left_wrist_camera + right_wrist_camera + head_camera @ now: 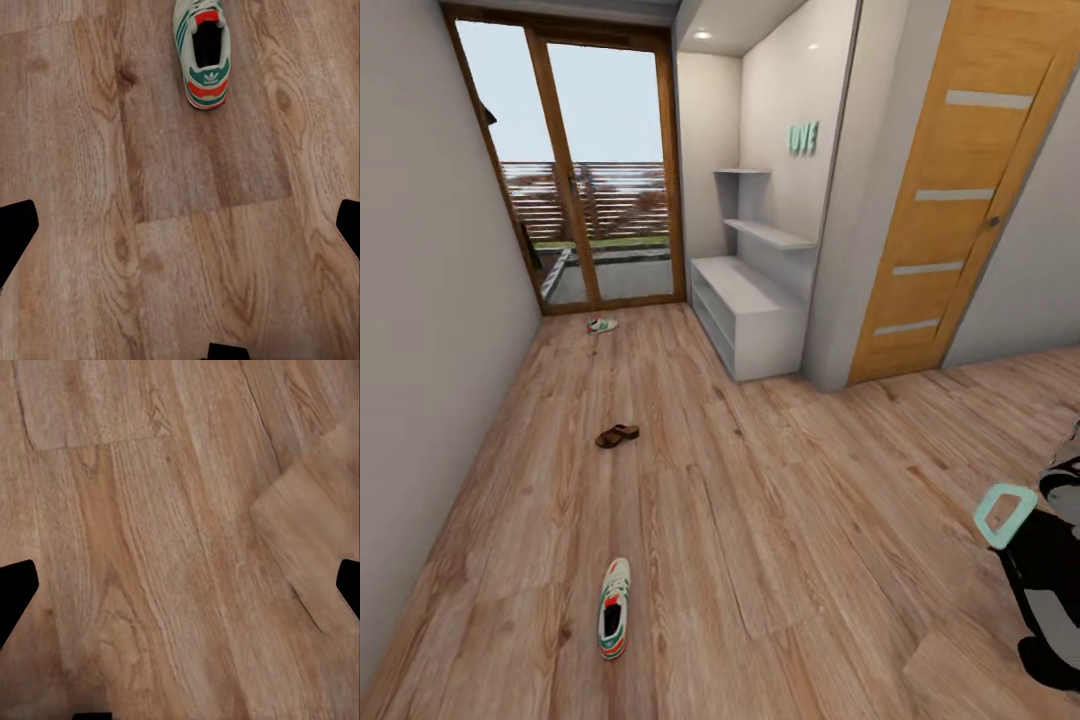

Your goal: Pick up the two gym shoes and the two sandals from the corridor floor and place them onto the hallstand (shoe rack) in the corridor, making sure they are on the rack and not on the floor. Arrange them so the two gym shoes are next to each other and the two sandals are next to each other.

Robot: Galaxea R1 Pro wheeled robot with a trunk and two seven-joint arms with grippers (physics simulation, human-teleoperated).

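Observation:
One gym shoe [614, 608] lies on the corridor floor [780, 520] in the near left; it also sits ahead of my left gripper [180, 229] as a white sneaker [202, 56] with green stripes and a red heel. That gripper is open, well short of the shoe, with bare planks between its fingers. A brown sandal [617, 436] lies farther up the corridor. A second gym shoe [601, 325] rests near the glass door. The hallstand [750, 310] stands against the right wall. My right gripper [180, 589] is open over bare floor. My right arm [1050, 580] hangs at the lower right.
A grey wall [430, 330] runs along the left. The glass balcony door [590, 180] closes the far end. An orange wooden door [950, 190] stands right of the hallstand, past a wall corner [830, 370]. Open floor stretches between the shoes and the rack.

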